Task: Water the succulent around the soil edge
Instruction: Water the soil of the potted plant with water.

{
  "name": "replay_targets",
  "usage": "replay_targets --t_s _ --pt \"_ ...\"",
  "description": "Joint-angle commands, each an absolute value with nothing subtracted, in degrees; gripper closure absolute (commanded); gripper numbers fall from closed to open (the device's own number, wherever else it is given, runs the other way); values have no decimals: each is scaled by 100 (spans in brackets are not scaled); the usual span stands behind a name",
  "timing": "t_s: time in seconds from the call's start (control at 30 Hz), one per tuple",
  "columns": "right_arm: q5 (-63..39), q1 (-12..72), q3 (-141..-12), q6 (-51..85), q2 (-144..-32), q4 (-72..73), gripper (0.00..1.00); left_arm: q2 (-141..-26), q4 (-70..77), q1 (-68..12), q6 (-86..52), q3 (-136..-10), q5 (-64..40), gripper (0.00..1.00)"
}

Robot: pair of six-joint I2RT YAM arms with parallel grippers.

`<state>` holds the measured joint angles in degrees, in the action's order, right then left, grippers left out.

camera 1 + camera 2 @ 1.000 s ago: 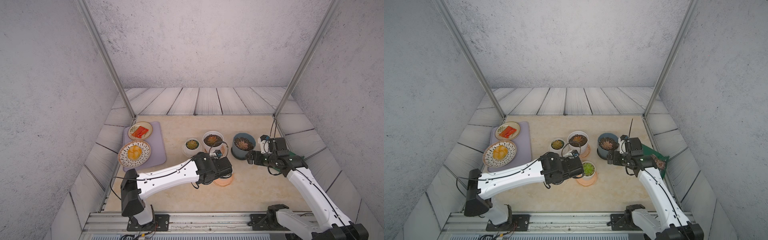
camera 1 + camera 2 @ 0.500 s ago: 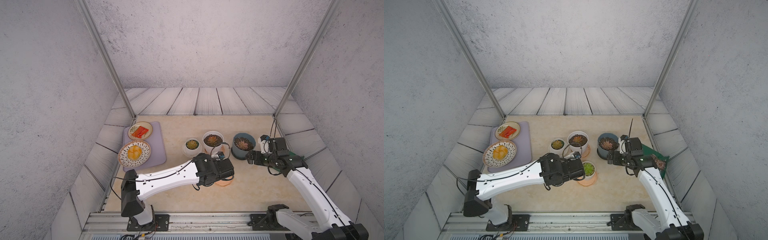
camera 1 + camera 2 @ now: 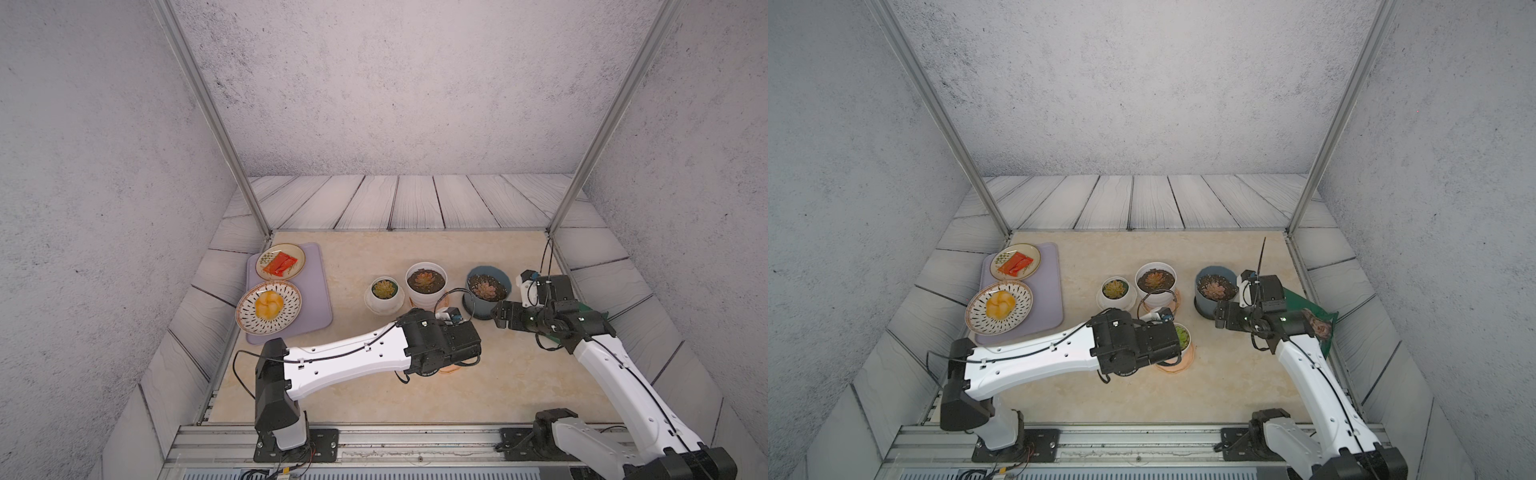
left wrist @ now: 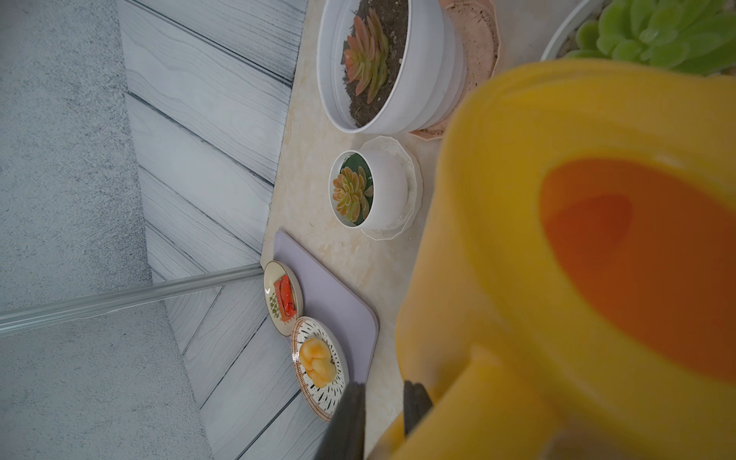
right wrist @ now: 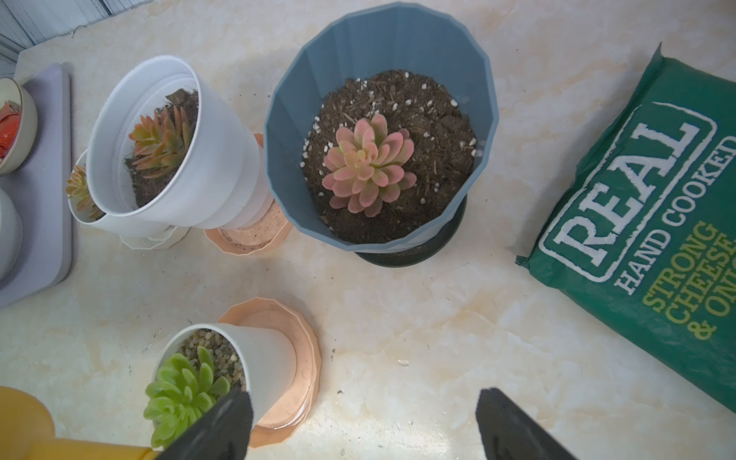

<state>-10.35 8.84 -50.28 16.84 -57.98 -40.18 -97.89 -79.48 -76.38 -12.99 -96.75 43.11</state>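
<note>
My left gripper (image 4: pixel 380 414) is shut on the handle of a yellow watering can (image 4: pixel 557 259), whose body fills much of the left wrist view. The can hangs right beside a green succulent (image 4: pixel 657 32) in a small white pot with pebbles (image 5: pixel 247 358) on an orange saucer (image 5: pixel 302 358). In a top view the left wrist covers most of that pot, leaving the green succulent (image 3: pixel 1181 336) showing at its edge. My right gripper (image 5: pixel 362 422) stands open and empty above bare table, between that pot and a blue pot (image 5: pixel 378 119).
The blue pot holds a pink succulent (image 5: pixel 368 165). A tall white pot (image 3: pixel 426 279) and a small white pot (image 3: pixel 384 291) stand behind. A green crisp bag (image 5: pixel 657 199) lies at the right. A purple mat (image 3: pixel 320 291) with two plates sits at the left.
The left wrist has shifted only slightly over the green succulent's pot. The right arm has not moved.
</note>
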Motion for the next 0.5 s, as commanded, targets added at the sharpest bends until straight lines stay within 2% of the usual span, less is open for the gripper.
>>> replay_targets --t_s 0.0,0.47 --pt "-966 910 -5177 1616 -5802 -4105 7 -9876 -7966 -7675 -1213 -9936 4390 100" --pt "-976 907 -5176 1617 -5785 -4096 7 -10133 -7756 -7682 -995 -10258 4491 100"
